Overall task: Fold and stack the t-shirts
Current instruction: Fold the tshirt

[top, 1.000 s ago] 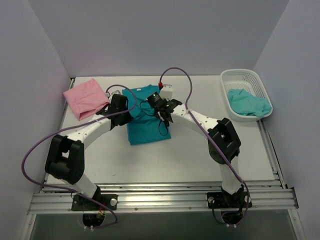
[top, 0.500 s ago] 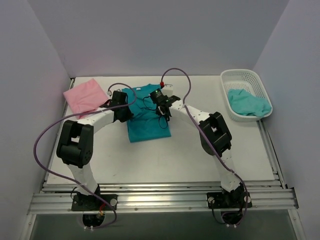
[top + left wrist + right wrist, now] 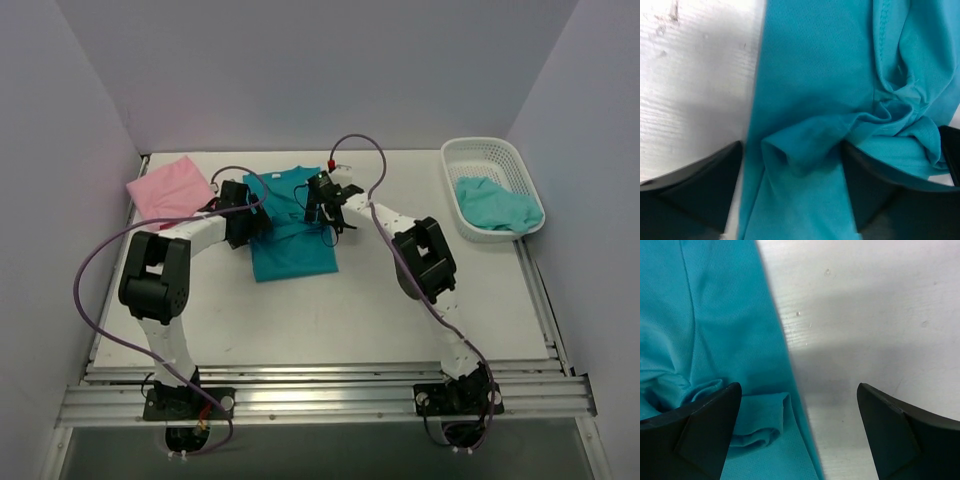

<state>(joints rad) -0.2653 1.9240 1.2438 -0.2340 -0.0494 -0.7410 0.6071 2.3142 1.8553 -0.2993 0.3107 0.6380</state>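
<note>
Left fingers (image 3: 690, 195) wide | right fingers (image 3: 900, 435) wide | both newly opened over teal t-shirt (image 3: 295, 250)

Both arms stretched forward; left hand (image 3: 246, 212), right hand (image 3: 322, 203) low, fingers spread wide.

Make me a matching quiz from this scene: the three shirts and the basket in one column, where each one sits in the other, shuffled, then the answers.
Column one
1. teal t-shirt
2. pink t-shirt
3. aqua-green t-shirt
4. white basket

Column two
A. far left corner of the table
B. inside the white basket
C. far right edge of the table
D. middle of the table

Pairs: 1-D, 2-A, 3-B, 4-C
</note>
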